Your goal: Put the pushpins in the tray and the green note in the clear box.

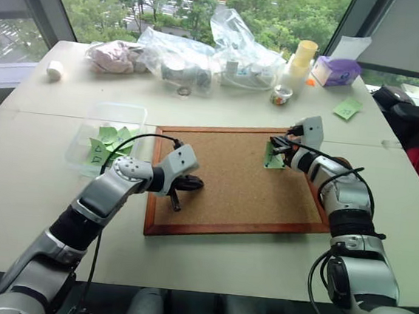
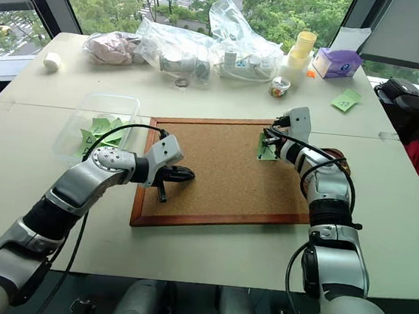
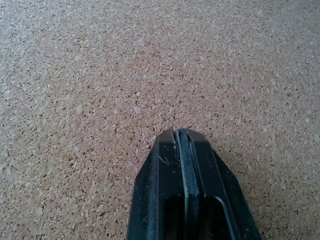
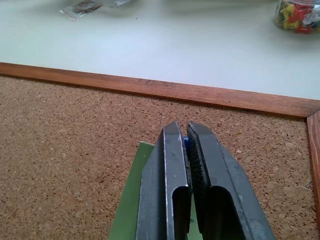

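While the head views are read first, the right end effector (image 1: 276, 145) is seen at the far right of the cork board (image 1: 221, 188), its fingers closed at the top of the green note (image 1: 272, 157). The left end effector (image 2: 182, 174) hovers over the near left of the board, its fingers together and empty. The clear box (image 1: 86, 126), with green notes inside, lies left of the board on the table (image 1: 29, 184). A reddish-brown shape behind the right forearm could be the tray, but it is mostly hidden.

In the left wrist view, closed fingers (image 3: 172, 200) over bare cork are shown.

In the right wrist view, something blue, probably a pushpin, is glimpsed between the closed fingers (image 4: 172, 175). It should be pulled straight out, so the note is not torn. Whether the pin is really gripped cannot be told.
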Robot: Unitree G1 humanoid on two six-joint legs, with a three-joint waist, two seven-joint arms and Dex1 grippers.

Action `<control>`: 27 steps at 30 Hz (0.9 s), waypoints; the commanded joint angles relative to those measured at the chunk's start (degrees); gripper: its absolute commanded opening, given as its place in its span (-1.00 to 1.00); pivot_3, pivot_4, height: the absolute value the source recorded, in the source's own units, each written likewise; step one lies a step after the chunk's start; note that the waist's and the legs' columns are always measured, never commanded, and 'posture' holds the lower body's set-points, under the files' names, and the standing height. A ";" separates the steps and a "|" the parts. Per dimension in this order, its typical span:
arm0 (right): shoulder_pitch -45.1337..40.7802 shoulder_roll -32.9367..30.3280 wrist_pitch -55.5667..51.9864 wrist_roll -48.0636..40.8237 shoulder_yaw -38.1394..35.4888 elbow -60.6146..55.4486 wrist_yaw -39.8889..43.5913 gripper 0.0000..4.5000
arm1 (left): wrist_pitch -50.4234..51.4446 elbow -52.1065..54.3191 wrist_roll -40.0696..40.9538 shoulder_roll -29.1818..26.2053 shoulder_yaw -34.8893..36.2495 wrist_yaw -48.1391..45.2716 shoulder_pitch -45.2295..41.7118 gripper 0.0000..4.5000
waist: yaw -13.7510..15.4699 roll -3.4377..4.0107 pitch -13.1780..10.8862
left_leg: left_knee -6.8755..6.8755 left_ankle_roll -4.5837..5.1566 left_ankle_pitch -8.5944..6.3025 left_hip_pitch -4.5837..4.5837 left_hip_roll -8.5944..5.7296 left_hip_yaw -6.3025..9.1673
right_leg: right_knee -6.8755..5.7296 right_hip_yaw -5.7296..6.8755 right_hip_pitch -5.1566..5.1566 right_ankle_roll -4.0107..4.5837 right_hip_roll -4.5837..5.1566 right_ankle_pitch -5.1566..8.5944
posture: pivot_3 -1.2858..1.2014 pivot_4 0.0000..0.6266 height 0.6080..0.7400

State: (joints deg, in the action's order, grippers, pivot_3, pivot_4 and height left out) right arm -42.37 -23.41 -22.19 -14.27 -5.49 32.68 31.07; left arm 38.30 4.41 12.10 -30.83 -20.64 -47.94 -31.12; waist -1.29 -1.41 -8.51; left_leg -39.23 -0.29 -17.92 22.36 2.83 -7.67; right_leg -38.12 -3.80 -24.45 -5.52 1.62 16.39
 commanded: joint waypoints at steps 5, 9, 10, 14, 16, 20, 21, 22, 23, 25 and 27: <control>-1.93 0.15 1.69 -1.05 -3.25 -1.33 -1.67 -0.98 | 1.27 -1.78 -1.73 0.11 -1.49 -0.71 1.64 -1.00 | 0.00 0.04 0.02 | 0.00 0.00 0.00 0.00 0.00 0.00 | 0.00 0.00 0.00 0.00 0.00 0.00 | 0.03 -0.52 0.97; -2.02 -0.20 2.03 -1.15 -4.16 -1.66 -2.47 -0.98 | 1.40 -1.48 -1.73 -0.09 -1.36 -0.82 1.80 -1.00 | -0.02 0.08 0.05 | 0.00 0.00 0.00 -0.01 0.00 0.00 | 0.00 0.00 0.00 0.00 0.00 0.00 | 0.03 -0.52 0.97; -1.84 -0.68 2.16 -1.25 -4.66 -2.15 -2.79 -0.98 | 1.49 -1.29 -1.69 -0.20 -1.30 -0.82 1.89 -1.00 | -0.02 0.08 0.05 | 0.00 0.00 0.00 0.00 0.00 0.00 | 0.00 0.00 0.00 0.00 0.00 0.00 | 0.03 -0.52 0.97; -0.52 -3.53 2.58 -0.85 -7.02 -4.10 -4.66 -0.98 | 1.58 -0.64 -1.74 -0.67 -1.06 -0.81 2.26 -1.00 | -0.02 0.09 0.04 | 0.00 0.00 0.00 -0.01 0.00 0.00 | 0.00 0.00 0.00 0.00 0.00 0.00 | 0.03 -0.52 0.97; 3.11 -8.25 2.37 2.06 -8.57 -6.48 -7.87 -0.98 | 1.38 -0.06 -2.15 -1.28 -0.96 -0.70 2.46 -1.00 | 0.21 0.09 0.05 | 0.01 0.00 0.00 0.00 0.00 0.00 | 0.01 0.00 0.00 0.00 0.00 0.00 | 0.03 -0.52 0.97; 8.76 -11.60 -0.53 2.68 -10.60 -10.95 -11.34 -0.98 | 1.09 0.60 -2.35 -1.96 -1.13 -1.02 2.67 -1.00 | -0.02 0.14 0.08 | 0.07 0.04 -0.03 0.03 -0.01 0.03 | 0.08 -0.01 0.00 0.01 0.04 0.01 | 0.03 -0.52 0.97; 9.92 -11.80 -1.59 2.57 -11.09 -12.01 -11.96 -0.98 | 0.71 0.76 -2.56 -2.29 -1.42 -1.31 2.69 -1.00 | -0.52 0.19 0.11 | 0.07 0.04 -0.03 0.00 0.01 0.00 | 0.08 -0.05 0.00 0.01 0.02 0.01 | 0.03 -0.52 0.97; 11.18 -11.91 -2.23 2.74 -11.56 -12.90 -12.59 -0.98 | 0.10 0.88 -2.92 -2.71 -1.86 -1.66 2.66 -1.00 | -0.97 0.27 0.15 | 0.07 0.02 -0.02 -0.05 0.02 -0.04 | 0.06 -0.09 0.01 0.00 0.00 0.01 | 0.03 -0.52 0.97; 12.20 -11.84 -3.02 2.55 -12.13 -13.58 -13.06 -0.98 | -0.58 0.92 -3.38 -3.10 -2.30 -2.04 2.58 -1.00 | -1.22 0.35 0.20 | 0.07 -0.02 0.01 -0.09 0.02 -0.03 | 0.00 -0.10 0.05 0.00 0.00 0.01 | 0.03 -0.52 0.97; 13.65 -11.66 -4.23 2.11 -12.77 -14.66 -13.64 -0.98 | -1.29 0.94 -4.19 -3.57 -2.75 -2.64 2.42 -1.00 | -1.32 0.49 0.28 | 0.07 -0.08 0.05 -0.23 0.01 -0.02 | -0.01 -0.11 0.16 0.00 -0.05 0.01 | 0.03 -0.52 0.97; 14.87 -11.07 -6.17 0.75 -13.48 -16.32 -13.62 -0.98 | -1.92 0.96 -4.50 -4.01 -2.73 -3.85 1.96 -1.00 | -1.32 0.51 0.29 | 0.07 -0.08 0.04 -0.26 0.01 -0.03 | -0.01 -0.13 0.19 0.00 -0.06 0.01 | 0.03 -0.52 0.97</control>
State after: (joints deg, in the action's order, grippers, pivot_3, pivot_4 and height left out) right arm -26.94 -34.60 -27.64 -11.98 -17.30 20.38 17.70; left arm 36.23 6.29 8.91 -33.88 -21.28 -50.05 -29.95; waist -2.61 -0.90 -8.21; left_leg -39.16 -0.36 -17.88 22.11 2.84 -7.69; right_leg -38.12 -3.93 -24.26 -5.52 1.55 16.40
